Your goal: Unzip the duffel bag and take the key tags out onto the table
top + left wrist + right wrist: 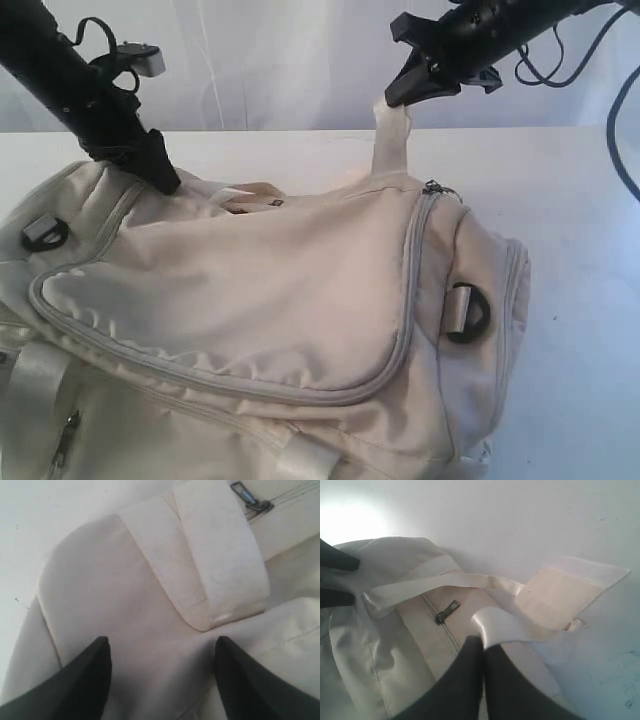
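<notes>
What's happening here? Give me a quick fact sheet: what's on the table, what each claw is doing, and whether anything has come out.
on show: cream duffel bag lying on white table
left gripper: open, tips down on the bag's left end
right gripper: shut on a pale strap, holding it up above the bag
zip: looks closed; zipper pull untouched
key tags: none in view

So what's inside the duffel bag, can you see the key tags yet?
Nothing inside shows. The duffel bag looks closed along its visible zipper; cream fabric covers the interior, so no key tags are visible. The right gripper pinches a strap; the left gripper sits open on top.
</notes>
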